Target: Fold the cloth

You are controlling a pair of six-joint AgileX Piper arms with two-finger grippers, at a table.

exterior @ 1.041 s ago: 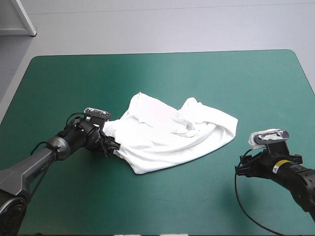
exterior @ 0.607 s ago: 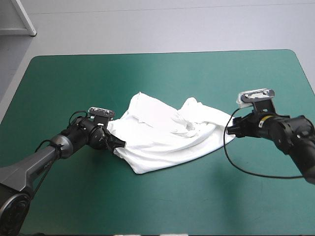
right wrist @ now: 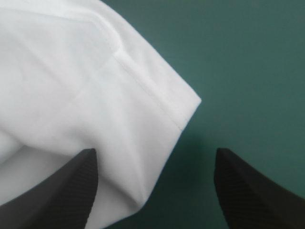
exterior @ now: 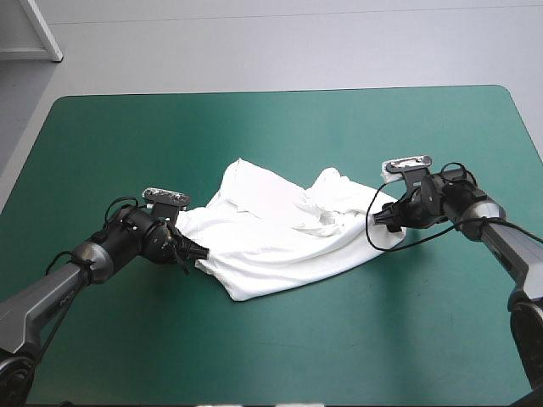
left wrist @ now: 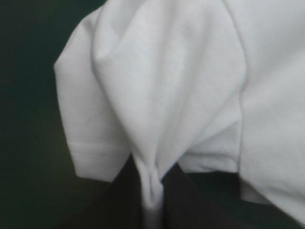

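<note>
- One white T-shirt (exterior: 288, 233) lies crumpled near the middle of the table (exterior: 127, 127), a little toward its right edge. I see no clean fold in it yet.
- My left gripper (left wrist: 152, 191) is clenched on a pinch of the T-shirt at its left-hand side, by what looks like a sleeve hem (left wrist: 95, 148). The cloth fans out in ridges from the pinch.
- My right gripper (right wrist: 155, 152) is spread wide and holds nothing, low at the T-shirt's right-hand side. One of its black fingers (right wrist: 71, 191) is over cloth, the other over bare teal-green cover. A hemmed corner (right wrist: 186, 107) lies just ahead, between them.
- Handling, my read: light, limp, thin knit with no stiffness. It will sag and drag wherever it is unsupported, and layers may slide on each other. Not fragile.
- Where I'd grip: that stitched corner, deep enough to hold, both layers if possible. The hem is the firmest part.
- Risk: catching one layer only. Bunching mid-heap hides the edges, so I cannot tell collar from bottom hem in the high view.
</note>
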